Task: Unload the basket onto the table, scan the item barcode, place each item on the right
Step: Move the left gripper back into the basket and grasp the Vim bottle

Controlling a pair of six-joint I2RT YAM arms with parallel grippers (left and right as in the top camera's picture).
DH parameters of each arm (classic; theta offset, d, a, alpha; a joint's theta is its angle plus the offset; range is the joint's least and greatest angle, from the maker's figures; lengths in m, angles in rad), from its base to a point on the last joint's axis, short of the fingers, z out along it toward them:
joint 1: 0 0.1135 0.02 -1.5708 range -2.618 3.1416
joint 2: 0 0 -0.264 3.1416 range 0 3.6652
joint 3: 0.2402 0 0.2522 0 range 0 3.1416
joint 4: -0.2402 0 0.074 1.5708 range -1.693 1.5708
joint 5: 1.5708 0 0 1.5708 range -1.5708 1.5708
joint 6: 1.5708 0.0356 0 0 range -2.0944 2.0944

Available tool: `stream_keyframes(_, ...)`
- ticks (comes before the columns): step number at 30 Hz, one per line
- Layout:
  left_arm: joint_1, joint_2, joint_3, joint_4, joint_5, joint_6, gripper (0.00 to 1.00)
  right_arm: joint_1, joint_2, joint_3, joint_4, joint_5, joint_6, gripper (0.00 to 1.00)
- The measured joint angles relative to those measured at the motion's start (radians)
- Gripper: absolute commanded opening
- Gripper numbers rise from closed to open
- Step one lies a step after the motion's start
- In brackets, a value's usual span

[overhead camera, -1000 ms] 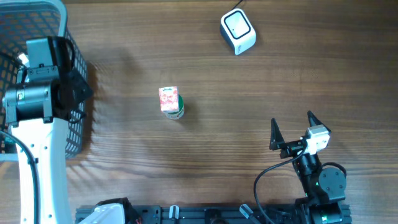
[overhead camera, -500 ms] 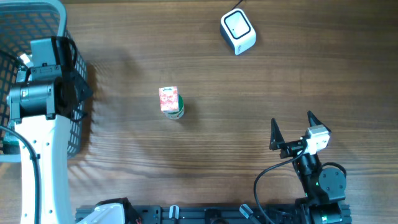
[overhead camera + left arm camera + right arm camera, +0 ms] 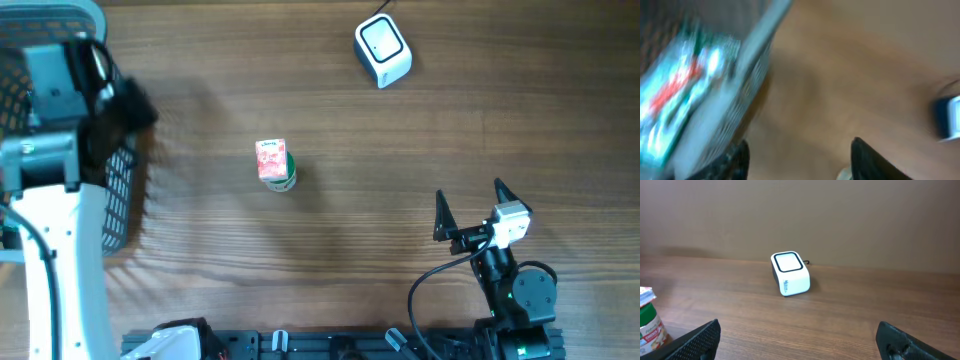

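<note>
A small green can with a red-and-white packet on top of it (image 3: 274, 164) stands mid-table; its edge shows in the right wrist view (image 3: 649, 327). The white barcode scanner (image 3: 383, 50) sits at the far edge, also facing my right wrist camera (image 3: 790, 274). My left gripper (image 3: 800, 161) hovers at the basket's rim (image 3: 757, 40), jaws apart with nothing between them; the view is blurred by motion. A blue, green and red package (image 3: 675, 100) lies inside the basket. My right gripper (image 3: 470, 206) rests open near the front right, empty.
The grey wire basket (image 3: 122, 205) fills the far left corner under my left arm (image 3: 60, 230). A cable (image 3: 386, 8) runs behind the scanner. Bare wood lies between the can, the scanner and my right gripper.
My left gripper has gone from shut to open and the left wrist has swung, blurring over the basket. The can, scanner and right arm have not moved.
</note>
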Motion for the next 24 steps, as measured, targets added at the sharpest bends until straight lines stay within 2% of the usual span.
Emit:
stream_keyframes(4, 0.031, -0.005, 0.211, 0.162, 0.03, 0.066, 0.68, 0.0, 0.0, 0.0, 0.0, 0.0, 0.0, 1.0)
stream_keyframes(8, 0.168, -0.019, 0.249, 0.233, 0.018, 0.11, 0.74, 0.0, 0.0, 0.0, 0.0, 0.0, 0.0, 1.0)
stream_keyframes(14, 0.407, 0.162, 0.249, 0.209, 0.083, 0.167, 0.81, 0.0, 0.0, 0.0, 0.0, 0.0, 0.0, 1.0)
stream_keyframes(18, 0.472, 0.316, 0.249, 0.16, 0.194, 0.248, 0.85, 0.0, 0.0, 0.0, 0.0, 0.0, 0.0, 1.0)
stream_keyframes(24, 0.478, 0.512, 0.248, 0.09, 0.315, 0.386, 0.84, 0.0, 0.0, 0.0, 0.0, 0.0, 0.0, 1.0)
